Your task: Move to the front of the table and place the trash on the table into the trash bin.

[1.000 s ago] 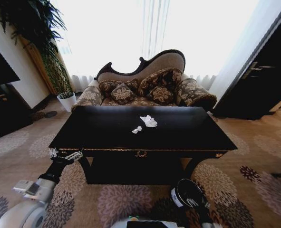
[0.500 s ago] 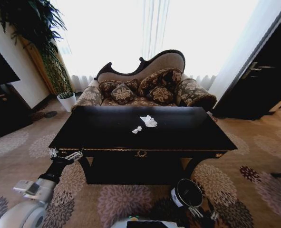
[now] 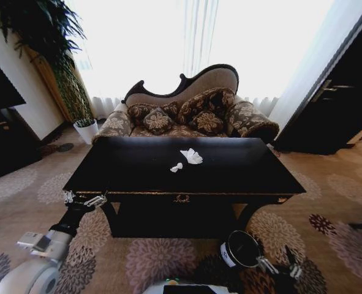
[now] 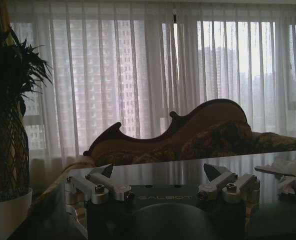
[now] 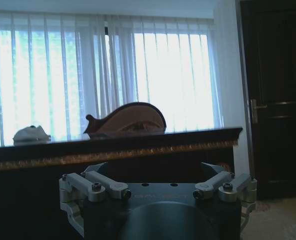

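Note:
The glossy black table (image 3: pixel 242 174) stands before me, with two crumpled white paper wads of trash on its middle: a larger one (image 3: pixel 193 156) and a smaller one (image 3: pixel 176 167). The dark round trash bin (image 3: pixel 242 249) sits on the carpet in front of the table's right half. Just right of the bin, well above the carpet, my right gripper (image 3: pixel 279 268) is open and empty. My left gripper (image 3: pixel 84 199) hangs open at the table's front left corner. In the left wrist view that gripper (image 4: pixel 160 172) faces across the tabletop toward the wads (image 4: pixel 283 167). The right gripper (image 5: pixel 155 170) looks up at the table's gold-trimmed front edge (image 5: pixel 112 152).
A patterned sofa (image 3: pixel 187 113) stands behind the table under bright curtained windows. A tall plant in a white pot (image 3: pixel 86 130) is at the back left, and a dark door (image 3: pixel 334 104) at the right. Flowered carpet surrounds the table.
My right gripper has moved rightward from in front of the bin to its right side. The left arm, the table and the wads have not moved.

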Controlling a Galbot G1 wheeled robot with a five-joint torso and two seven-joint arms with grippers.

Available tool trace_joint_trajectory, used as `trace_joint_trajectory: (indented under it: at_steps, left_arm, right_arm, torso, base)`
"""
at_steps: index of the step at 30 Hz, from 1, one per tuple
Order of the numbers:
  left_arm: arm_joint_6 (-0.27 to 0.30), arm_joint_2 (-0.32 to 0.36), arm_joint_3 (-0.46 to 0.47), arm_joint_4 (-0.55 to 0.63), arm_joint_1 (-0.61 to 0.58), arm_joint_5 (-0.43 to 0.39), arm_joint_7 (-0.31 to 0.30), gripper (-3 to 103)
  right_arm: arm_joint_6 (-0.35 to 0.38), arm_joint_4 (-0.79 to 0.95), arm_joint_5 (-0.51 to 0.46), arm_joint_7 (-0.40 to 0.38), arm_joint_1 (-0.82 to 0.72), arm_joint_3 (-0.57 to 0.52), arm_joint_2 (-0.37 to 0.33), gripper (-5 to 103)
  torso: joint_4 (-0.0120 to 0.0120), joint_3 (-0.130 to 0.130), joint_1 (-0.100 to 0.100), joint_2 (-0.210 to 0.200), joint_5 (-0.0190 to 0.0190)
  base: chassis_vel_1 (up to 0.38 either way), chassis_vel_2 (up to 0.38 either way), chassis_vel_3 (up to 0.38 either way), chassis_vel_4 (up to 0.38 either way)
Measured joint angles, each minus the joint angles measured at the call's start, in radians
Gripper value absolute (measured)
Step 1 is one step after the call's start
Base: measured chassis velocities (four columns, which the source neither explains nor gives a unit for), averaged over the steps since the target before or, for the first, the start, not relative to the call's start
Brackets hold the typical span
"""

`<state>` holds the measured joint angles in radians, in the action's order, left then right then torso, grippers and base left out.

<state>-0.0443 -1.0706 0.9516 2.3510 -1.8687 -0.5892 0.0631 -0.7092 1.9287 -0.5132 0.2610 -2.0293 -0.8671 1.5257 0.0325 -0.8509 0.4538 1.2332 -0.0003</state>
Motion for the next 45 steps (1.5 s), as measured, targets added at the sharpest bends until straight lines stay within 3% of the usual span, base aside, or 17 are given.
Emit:
trace_joint_trajectory:
  at_steps: [8, 11, 13, 16, 17, 19, 21, 22, 24, 25, 32, 34, 35, 38, 41, 45]
  left_arm:
    - [0.0, 0.0, 0.0, 0.0, 0.0, 0.0, 0.0, 100]
    - [0.0, 0.0, 0.0, 0.0, 0.0, 0.0, 0.0, 100]
    - [0.0, 0.0, 0.0, 0.0, 0.0, 0.0, 0.0, 100]
    - [0.0, 0.0, 0.0, 0.0, 0.0, 0.0, 0.0, 100]
    - [0.0, 0.0, 0.0, 0.0, 0.0, 0.0, 0.0, 100]
    - [0.0, 0.0, 0.0, 0.0, 0.0, 0.0, 0.0, 100]
    - [0.0, 0.0, 0.0, 0.0, 0.0, 0.0, 0.0, 100]
    - [0.0, 0.0, 0.0, 0.0, 0.0, 0.0, 0.0, 100]
    - [0.0, 0.0, 0.0, 0.0, 0.0, 0.0, 0.0, 100]
    - [0.0, 0.0, 0.0, 0.0, 0.0, 0.0, 0.0, 100]
    - [0.0, 0.0, 0.0, 0.0, 0.0, 0.0, 0.0, 100]
    - [0.0, 0.0, 0.0, 0.0, 0.0, 0.0, 0.0, 100]
    - [0.0, 0.0, 0.0, 0.0, 0.0, 0.0, 0.0, 100]
    - [0.0, 0.0, 0.0, 0.0, 0.0, 0.0, 0.0, 100]
    - [0.0, 0.0, 0.0, 0.0, 0.0, 0.0, 0.0, 100]
    - [0.0, 0.0, 0.0, 0.0, 0.0, 0.0, 0.0, 100]
  right_arm:
    - [0.116, 0.16, -0.025, -0.023, -0.001, -0.051, -0.077, 100]
    - [0.239, 0.244, -0.054, -0.041, 0.04, -0.076, -0.133, 100]
    - [0.265, 0.256, -0.058, -0.045, 0.052, -0.079, -0.145, 100]
    - [0.421, 0.314, -0.094, -0.063, 0.121, -0.09, -0.229, 100]
    - [0.421, 0.314, -0.094, -0.063, 0.121, -0.09, -0.229, 100]
    - [0.55, 0.346, -0.142, -0.091, 0.158, -0.088, -0.31, 100]
    - [0.63, 0.352, -0.158, -0.121, 0.203, -0.068, -0.39, 100]
    - [0.63, 0.352, -0.158, -0.121, 0.203, -0.068, -0.39, 100]
    - [0.688, 0.351, -0.173, -0.155, 0.24, -0.045, -0.461, 100]
    - [0.76, 0.345, -0.213, -0.182, 0.282, -0.025, -0.531, 100]
    - [0.866, 0.312, -0.278, -0.226, 0.389, 0.027, -0.663, 100]
    - [0.901, 0.282, -0.331, -0.279, 0.463, 0.06, -0.746, 100]
    - [0.901, 0.282, -0.331, -0.279, 0.463, 0.06, -0.746, 100]
    - [0.932, 0.234, -0.412, -0.331, 0.536, 0.104, -0.878, 100]
    - [0.943, 0.209, -0.44, -0.347, 0.564, 0.132, -0.934, 100]
    - [0.979, 0.124, -0.512, -0.393, 0.692, 0.259, -1.057, 100]
  torso:
    - [0.0001, 0.0, 0.0, 0.0, 0.0001]
    - [0.0001, 0.0, 0.0, 0.0, 0.0001]
    - [0.0, 0.0, 0.0, 0.0, 0.0001]
    - [-0.0001, 0.0, 0.0, 0.0, 0.0004]
    - [-0.0001, 0.0, 0.0, 0.0, 0.0004]
    - [0.0002, 0.0, 0.0, 0.0, 0.0001]
    - [0.0001, 0.0, 0.0, 0.0, 0.0003]
    - [0.0001, 0.0, 0.0, 0.0, 0.0003]
    - [-0.0004, 0.0, 0.0, 0.0, 0.0003]
    - [-0.0003, 0.0, 0.0, 0.0, 0.0003]
    - [0.0001, 0.0, 0.0, 0.0, 0.0004]
    - [-0.0001, 0.0, 0.0, 0.0, 0.0002]
    - [-0.0001, 0.0, 0.0, 0.0, 0.0002]
    - [-0.0002, 0.0, 0.0, 0.0, 0.0002]
    - [0.0, 0.0, 0.0, 0.0, 0.0003]
    - [0.0001, 0.0, 0.0, 0.0, -0.0001]
  base:
    - [0.0, 0.0, 0.0, 0.0]
    - [0.0, 0.0, 0.0, 0.0]
    - [0.0, 0.0, 0.0, 0.0]
    - [0.0, 0.0, 0.0, 0.0]
    - [0.0, 0.0, 0.0, 0.0]
    - [0.0, 0.0, 0.0, 0.0]
    - [0.0, 0.0, 0.0, 0.0]
    - [0.0, 0.0, 0.0, 0.0]
    - [0.0, 0.0, 0.0, 0.0]
    - [0.0, 0.0, 0.0, 0.0]
    - [0.0, 0.0, 0.0, 0.0]
    - [0.0, 0.0, 0.0, 0.0]
    - [0.0, 0.0, 0.0, 0.0]
    - [0.0, 0.0, 0.0, 0.0]
    - [0.0, 0.0, 0.0, 0.0]
    - [0.0, 0.0, 0.0, 0.0]
